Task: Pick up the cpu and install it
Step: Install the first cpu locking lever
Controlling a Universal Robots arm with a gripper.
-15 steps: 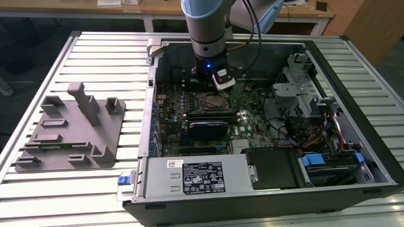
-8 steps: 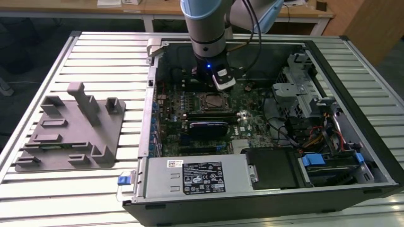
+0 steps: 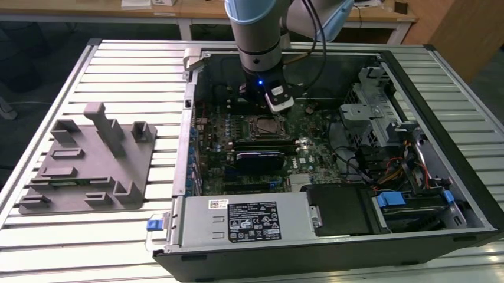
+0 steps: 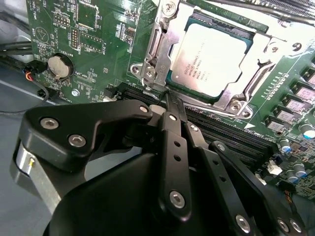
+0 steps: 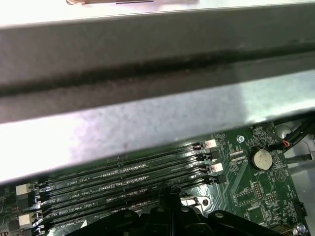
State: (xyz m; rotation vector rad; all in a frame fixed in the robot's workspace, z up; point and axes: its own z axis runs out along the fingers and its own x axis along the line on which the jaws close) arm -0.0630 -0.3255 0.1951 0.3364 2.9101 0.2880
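The cpu [image 4: 209, 61], a flat square chip with a silver-grey top, lies in the motherboard socket with the metal frame [image 4: 157, 54] around it. In the exterior view the cpu [image 3: 265, 125] sits mid-board inside the open computer case. My gripper [image 4: 168, 97] hangs just beside the socket's edge, over the memory slots, fingers pressed together with nothing between them. The exterior view places the gripper [image 3: 280, 106] slightly beyond the socket, towards the case's far wall. In the first wrist view the fingertips [image 5: 170, 190] meet above the memory slots [image 5: 128, 177].
The case wall [image 5: 147, 73] stands close behind the gripper. A coin battery [image 4: 59, 65] and cables lie beside the slots. A drive cage [image 3: 378, 112] and power supply [image 3: 244, 221] crowd the case. A grey fixture block [image 3: 87, 165] sits on the slatted table at the exterior view's left.
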